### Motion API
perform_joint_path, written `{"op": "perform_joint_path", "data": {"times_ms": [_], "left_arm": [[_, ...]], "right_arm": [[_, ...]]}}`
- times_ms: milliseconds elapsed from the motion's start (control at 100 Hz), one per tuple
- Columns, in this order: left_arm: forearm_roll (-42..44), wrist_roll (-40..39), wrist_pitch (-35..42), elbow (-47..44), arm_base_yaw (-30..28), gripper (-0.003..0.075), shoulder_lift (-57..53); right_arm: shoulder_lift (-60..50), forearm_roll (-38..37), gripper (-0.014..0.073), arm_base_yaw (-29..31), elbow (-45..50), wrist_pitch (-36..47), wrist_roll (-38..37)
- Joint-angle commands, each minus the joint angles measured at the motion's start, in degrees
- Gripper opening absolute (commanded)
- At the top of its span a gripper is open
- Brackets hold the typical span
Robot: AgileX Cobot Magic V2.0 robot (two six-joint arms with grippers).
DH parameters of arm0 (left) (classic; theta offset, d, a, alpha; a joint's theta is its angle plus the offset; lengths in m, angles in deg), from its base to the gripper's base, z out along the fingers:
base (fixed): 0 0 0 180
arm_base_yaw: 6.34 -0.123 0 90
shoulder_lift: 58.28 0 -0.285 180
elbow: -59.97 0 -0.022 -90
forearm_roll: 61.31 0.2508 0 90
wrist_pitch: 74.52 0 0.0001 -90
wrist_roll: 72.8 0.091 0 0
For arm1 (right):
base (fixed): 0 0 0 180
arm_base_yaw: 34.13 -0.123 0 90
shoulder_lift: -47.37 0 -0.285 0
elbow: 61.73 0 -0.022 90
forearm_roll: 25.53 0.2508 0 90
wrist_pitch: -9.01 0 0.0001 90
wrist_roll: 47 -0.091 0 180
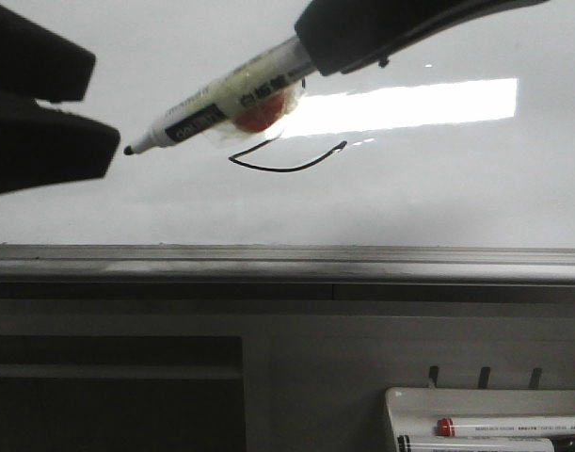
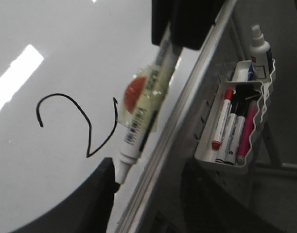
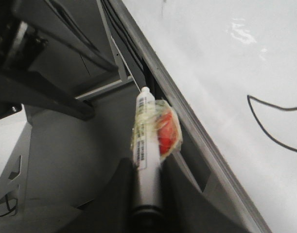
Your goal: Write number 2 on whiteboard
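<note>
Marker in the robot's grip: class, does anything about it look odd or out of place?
Yes. The marker in the right pincer has a crumpled wad of clear tape with a red-orange patch stuck round its barrel, which a plain pen would not carry. The number 2 on the whiteboard looks cleanly drawn.

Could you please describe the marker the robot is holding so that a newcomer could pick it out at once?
Start at the whiteboard and find the number 2. Just above it, the right gripper holds a marker. Unlike the tray's plain markers, it has an orange-red lump taped to its barrel.
</note>
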Motion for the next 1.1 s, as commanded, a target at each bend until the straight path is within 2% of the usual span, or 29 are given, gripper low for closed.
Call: {"op": "perform_joint_path", "data": {"times_ms": [0, 100, 370, 440, 590, 660, 760, 930, 970, 1010, 1040, 1090], "left_arm": [[-0.1, -0.2, 3.9, 3.0, 0.3, 0.0276, 1.7], [0.0, 0.1, 3.9, 4.3, 0.3, 0.0276, 3.5], [0.0, 1.0, 3.9, 4.6, 0.3, 0.0266, 5.7], [0.0, 1.0, 3.9, 4.6, 0.3, 0.0228, 5.7], [0.0, 1.0, 3.9, 4.6, 0.3, 0.0082, 5.7], [0.0, 1.0, 3.9, 4.6, 0.3, 0.0036, 5.7], [0.0, 1.0, 3.9, 4.6, 0.3, 0.0006, 5.7], [0.0, 1.0, 4.0, 4.6, 0.3, 0.0005, 5.7], [0.0, 1.0, 4.0, 4.6, 0.3, 0.0005, 5.7], [-0.1, 1.0, 4.0, 4.6, 0.3, 0.0005, 5.7], [-0.5, 1.0, 4.0, 4.6, 0.3, 0.0005, 5.7], [-1.8, 1.0, 4.0, 4.6, 0.3, 0.0005, 5.7]], "right_arm": [[-0.7, 1.2, -0.0059, -0.1, -2.9, 0.0, -0.7], [-0.7, 1.2, -0.0059, -0.4, -3.5, -2.8, -2.1], [-0.7, 1.2, -0.0059, -3.0, -4.1, -3.0, -2.4], [-0.7, 1.2, -0.0059, -3.0, -4.2, -3.0, -2.5], [-0.7, 1.2, -0.0059, -3.0, -4.2, -3.0, -2.5], [-0.7, 1.2, -0.0059, -3.0, -4.2, -3.0, -2.6], [-0.7, 1.2, -0.0059, -3.0, -4.2, -3.0, -2.6], [-0.7, 1.1, -0.0054, -3.0, -4.2, -3.2, -2.6], [-0.7, 0.8, -0.0030, -3.0, -4.2, -3.5, -2.6], [-0.7, 0.7, 0.0032, -3.0, -4.2, -3.8, -2.6], [-0.7, 0.7, 0.0094, -3.0, -4.2, -3.8, -2.6], [-0.7, 0.7, 0.0258, -3.0, -4.2, -2.6, -2.6]]}}
